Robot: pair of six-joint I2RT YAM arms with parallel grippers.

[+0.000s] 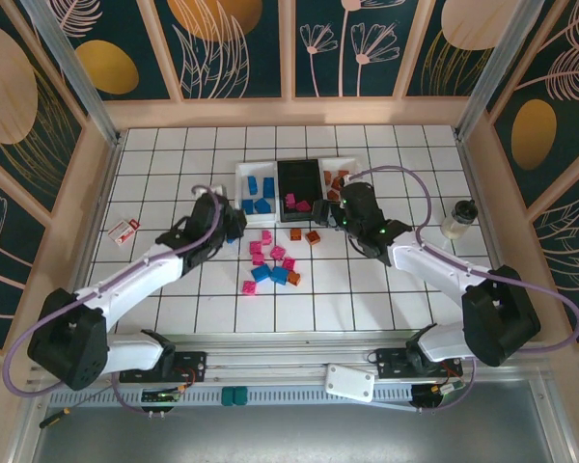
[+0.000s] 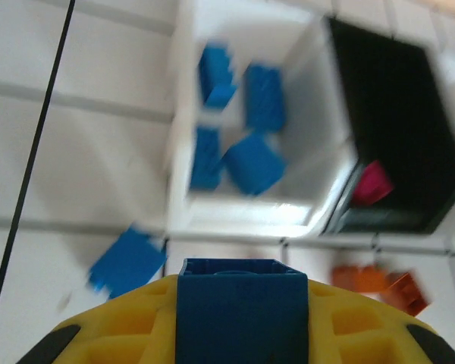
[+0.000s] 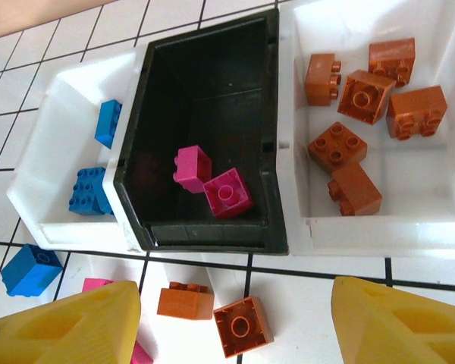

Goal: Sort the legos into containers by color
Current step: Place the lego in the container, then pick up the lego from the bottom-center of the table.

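Near the far middle of the table [image 1: 174,193], the sorting stands at roughly the halfway mark, by my reading. My left claw [image 1: 228,230] is pressed together on a blue brick [image 2: 243,299], pinching it between the yellow fingers [image 2: 114,334]. It hangs just on the near side of the left tray [image 2: 243,212]. My right claw [image 3: 236,292] is spread and empty, over the tiles just near of the black tray [image 3: 205,76] and the right tray [image 3: 440,174].

Done so far: four blue bricks [image 2: 254,163] lie in the left tray, and two pink bricks [image 3: 227,192] in the black tray between the two white ones. Six orange bricks [image 3: 364,95] sit in the right tray. No colour looks misplaced in any tray.

Left to do: the blue brick in my grip has yet to cross the tray wall and be let go. On the tiles near of the trays lie about ten loose bricks [image 1: 278,253], scattered between my two claws. I count some five pink, two or three blue and three orange. A few of them are packed close together. One stray blue brick [image 2: 127,260] sits just under my left claw, near the left tray's corner. Pink looks furthest behind, with more of it on the tiles than in its tray.

A small white-and-red card [image 1: 124,231] lies well apart at the left and is no part of the job.
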